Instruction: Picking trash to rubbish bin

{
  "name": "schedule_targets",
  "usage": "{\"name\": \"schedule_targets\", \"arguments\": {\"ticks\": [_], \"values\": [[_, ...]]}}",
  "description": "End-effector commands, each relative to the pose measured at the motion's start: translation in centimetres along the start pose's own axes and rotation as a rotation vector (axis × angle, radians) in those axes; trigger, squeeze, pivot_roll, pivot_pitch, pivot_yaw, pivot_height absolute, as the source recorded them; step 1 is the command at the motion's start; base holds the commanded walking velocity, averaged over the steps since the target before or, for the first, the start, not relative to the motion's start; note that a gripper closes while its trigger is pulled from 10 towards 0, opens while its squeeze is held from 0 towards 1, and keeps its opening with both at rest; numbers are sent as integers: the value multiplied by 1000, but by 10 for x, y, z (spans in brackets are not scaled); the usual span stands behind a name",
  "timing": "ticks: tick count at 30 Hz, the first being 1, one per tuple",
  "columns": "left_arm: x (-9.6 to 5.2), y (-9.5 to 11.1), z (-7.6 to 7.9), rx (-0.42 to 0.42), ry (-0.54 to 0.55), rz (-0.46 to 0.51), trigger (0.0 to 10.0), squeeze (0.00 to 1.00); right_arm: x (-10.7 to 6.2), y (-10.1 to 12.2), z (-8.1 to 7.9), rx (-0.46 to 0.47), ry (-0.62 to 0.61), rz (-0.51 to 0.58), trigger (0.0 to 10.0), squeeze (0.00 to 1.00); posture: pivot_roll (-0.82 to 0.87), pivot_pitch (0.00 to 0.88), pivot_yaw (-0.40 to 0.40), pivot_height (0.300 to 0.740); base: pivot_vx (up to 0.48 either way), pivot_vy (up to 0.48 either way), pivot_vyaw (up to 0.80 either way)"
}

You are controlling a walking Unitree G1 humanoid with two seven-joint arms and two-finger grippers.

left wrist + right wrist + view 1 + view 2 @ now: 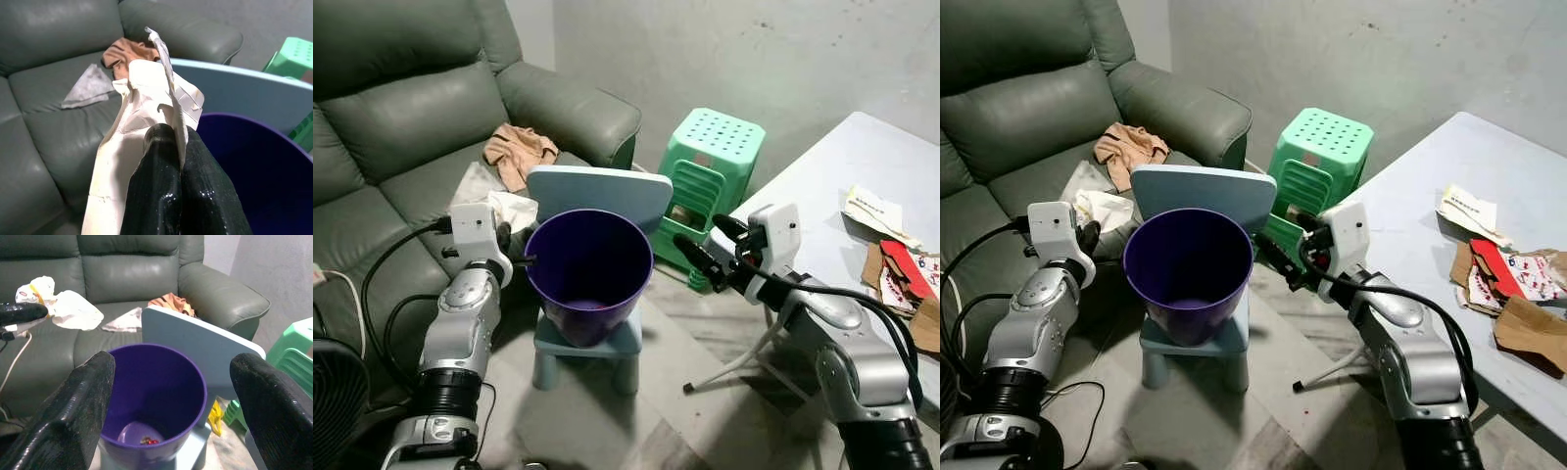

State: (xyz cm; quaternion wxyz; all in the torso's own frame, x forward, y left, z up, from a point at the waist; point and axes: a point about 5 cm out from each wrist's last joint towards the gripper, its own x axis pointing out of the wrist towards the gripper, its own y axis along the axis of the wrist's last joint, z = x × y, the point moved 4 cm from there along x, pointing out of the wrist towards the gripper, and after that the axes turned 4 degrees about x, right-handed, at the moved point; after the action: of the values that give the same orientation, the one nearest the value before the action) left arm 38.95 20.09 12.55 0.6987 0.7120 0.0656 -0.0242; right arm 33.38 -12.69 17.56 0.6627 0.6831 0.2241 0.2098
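Observation:
A purple bin (598,327) stands on a small light-blue chair (597,193) in front of me; a few small red scraps (147,440) lie at its bottom. My left gripper (171,134) is shut on a crumpled white paper wrapper (145,96), held just outside the bin's left rim, over the sofa edge. My right gripper (707,245) hangs open to the right of the bin at rim height, with nothing between its fingers. More trash lies on the grey table (842,166) at the right: torn cardboard and red-printed packaging (893,266) and a white paper (871,208).
A green-grey leather sofa (411,117) runs along the left, with a tan cloth (519,152) and a grey cloth (88,88) on its seat. Stacked green stools (710,162) stand behind the chair. Cables and a black fan (333,401) sit at the lower left.

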Motion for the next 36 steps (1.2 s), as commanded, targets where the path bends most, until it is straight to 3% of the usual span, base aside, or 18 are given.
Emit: {"name": "schedule_targets", "arguments": {"ticks": [1,6,11,20,36], "values": [[1,-3,3,15,-36,-4,10000,0,-3,3,-1,-23,-4,-3,10000,0,59,148,-143,740,0,0,0],[1,-6,9,47,-98,-5,10000,0,-4,3,-2,-37,-17,-14,10000,0,53,180,-150,740,0,0,0],[2,-7,23,84,-232,18,10000,0,-7,2,-14,-37,22,-31,10000,0,25,223,-162,740,0,0,0],[10,4,46,61,-394,68,10000,0,-23,-5,-28,-13,84,-94,10000,0,-47,303,-192,740,0,0,0],[20,4,50,-6,-453,59,10000,0,-48,-2,-47,10,153,-151,10000,0,-140,382,-233,740,0,0,0]]}}
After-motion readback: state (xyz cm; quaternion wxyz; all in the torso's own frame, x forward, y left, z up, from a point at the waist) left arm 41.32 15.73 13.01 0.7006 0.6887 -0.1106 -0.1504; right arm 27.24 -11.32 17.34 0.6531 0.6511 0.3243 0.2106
